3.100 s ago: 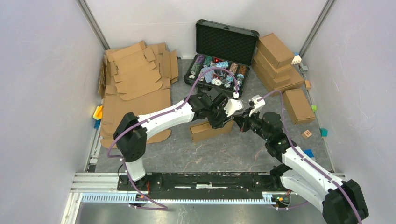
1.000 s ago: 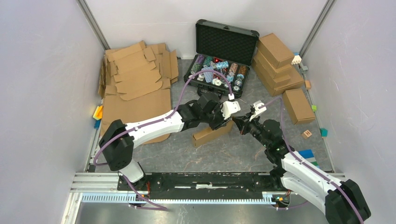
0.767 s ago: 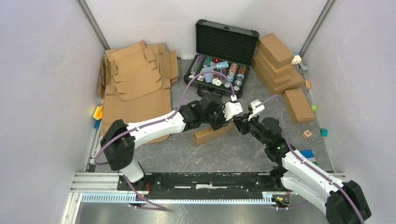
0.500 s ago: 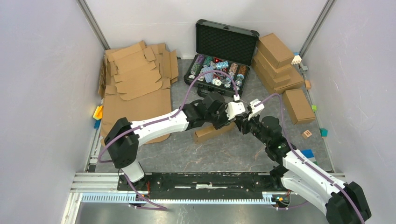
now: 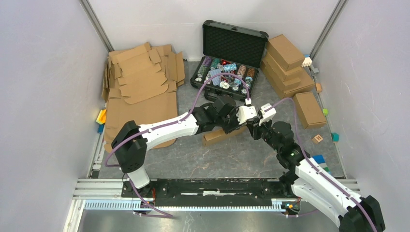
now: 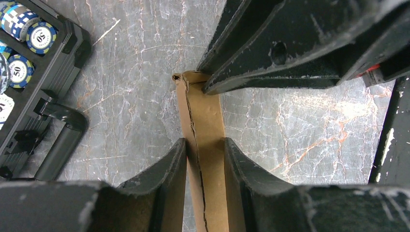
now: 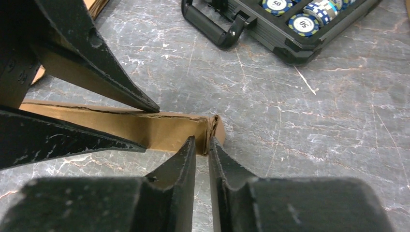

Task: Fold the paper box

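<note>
Grey marbled worktop [image 5: 232, 159] ran under both arms. My left hand [image 6: 204, 141] was clamped across a long wall of the paper box [image 5: 216, 136] at mid-worktop; the right hand [image 7: 202, 140], fingers nearly together, nipped its end flap. I judged the end needed tucking squarely while the left braced. Chip case [image 5: 231, 53] sat near behind, the only likely snag; flat blanks [image 5: 140, 77] far left, finished boxes [image 5: 285, 58] right

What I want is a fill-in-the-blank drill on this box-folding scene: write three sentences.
The paper box lies in front of the open black case of poker ____.
The left hand has the box's cardboard ____ its two fingers.
The flat cardboard blanks lie to the ____ of the case.
Missing words: chips; between; left.
</note>
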`<state>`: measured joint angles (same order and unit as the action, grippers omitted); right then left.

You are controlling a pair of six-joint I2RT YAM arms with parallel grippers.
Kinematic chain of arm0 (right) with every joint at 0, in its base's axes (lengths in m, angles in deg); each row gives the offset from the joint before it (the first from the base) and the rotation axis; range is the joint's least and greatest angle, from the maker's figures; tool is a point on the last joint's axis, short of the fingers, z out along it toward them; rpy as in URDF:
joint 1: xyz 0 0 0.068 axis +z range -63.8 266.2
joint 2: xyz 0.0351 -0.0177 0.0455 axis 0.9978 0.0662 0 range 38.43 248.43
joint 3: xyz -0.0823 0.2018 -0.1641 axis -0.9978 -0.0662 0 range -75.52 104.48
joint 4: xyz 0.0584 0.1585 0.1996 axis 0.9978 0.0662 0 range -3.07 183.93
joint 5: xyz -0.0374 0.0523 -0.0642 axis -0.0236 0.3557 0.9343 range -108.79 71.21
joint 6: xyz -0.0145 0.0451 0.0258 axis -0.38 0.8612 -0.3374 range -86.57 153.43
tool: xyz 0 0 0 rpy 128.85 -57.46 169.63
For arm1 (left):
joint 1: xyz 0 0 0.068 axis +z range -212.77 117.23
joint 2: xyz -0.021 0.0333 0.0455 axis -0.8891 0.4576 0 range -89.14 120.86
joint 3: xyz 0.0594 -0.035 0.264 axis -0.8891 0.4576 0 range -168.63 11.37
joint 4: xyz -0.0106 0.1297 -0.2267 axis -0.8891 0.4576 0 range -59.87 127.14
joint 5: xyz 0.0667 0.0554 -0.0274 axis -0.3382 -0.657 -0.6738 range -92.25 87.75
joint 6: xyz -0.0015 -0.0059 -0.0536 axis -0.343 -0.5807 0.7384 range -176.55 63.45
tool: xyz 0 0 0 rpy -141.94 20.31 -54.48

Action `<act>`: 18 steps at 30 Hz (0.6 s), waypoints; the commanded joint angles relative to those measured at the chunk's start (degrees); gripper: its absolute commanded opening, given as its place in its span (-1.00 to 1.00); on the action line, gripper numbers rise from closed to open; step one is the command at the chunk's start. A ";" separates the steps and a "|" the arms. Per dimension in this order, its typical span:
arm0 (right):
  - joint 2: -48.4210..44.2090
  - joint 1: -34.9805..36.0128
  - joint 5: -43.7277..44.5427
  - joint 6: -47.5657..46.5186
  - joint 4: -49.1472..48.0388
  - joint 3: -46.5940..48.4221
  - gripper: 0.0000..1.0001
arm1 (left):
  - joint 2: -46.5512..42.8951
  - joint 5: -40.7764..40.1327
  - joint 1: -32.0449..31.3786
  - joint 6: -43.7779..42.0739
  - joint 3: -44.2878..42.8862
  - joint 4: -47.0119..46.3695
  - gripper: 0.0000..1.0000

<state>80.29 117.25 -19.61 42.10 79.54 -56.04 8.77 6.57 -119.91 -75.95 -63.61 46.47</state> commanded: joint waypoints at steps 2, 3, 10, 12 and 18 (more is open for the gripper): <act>0.08 0.25 2.15 -1.45 0.37 2.76 -0.68 | 3.28 -2.67 0.10 -0.94 -0.34 5.55 -0.35; 0.43 0.24 1.73 -1.49 0.28 3.04 -0.71 | 3.25 -2.65 0.18 -0.86 -0.34 5.55 -0.36; 0.62 0.24 1.61 -1.37 -1.22 3.49 -0.55 | 3.22 -2.69 0.37 -0.78 -0.52 5.98 -0.36; 0.99 0.24 1.66 -1.53 -1.06 4.23 -0.57 | 3.14 -2.58 0.39 -0.72 -0.61 5.99 -0.35; 1.72 0.24 2.14 -1.47 -1.79 5.06 -0.73 | 3.00 -2.37 0.37 -0.72 -0.61 5.99 -0.36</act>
<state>81.76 117.29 -18.50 41.25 80.13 -53.63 9.18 5.83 -119.89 -75.93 -64.42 47.17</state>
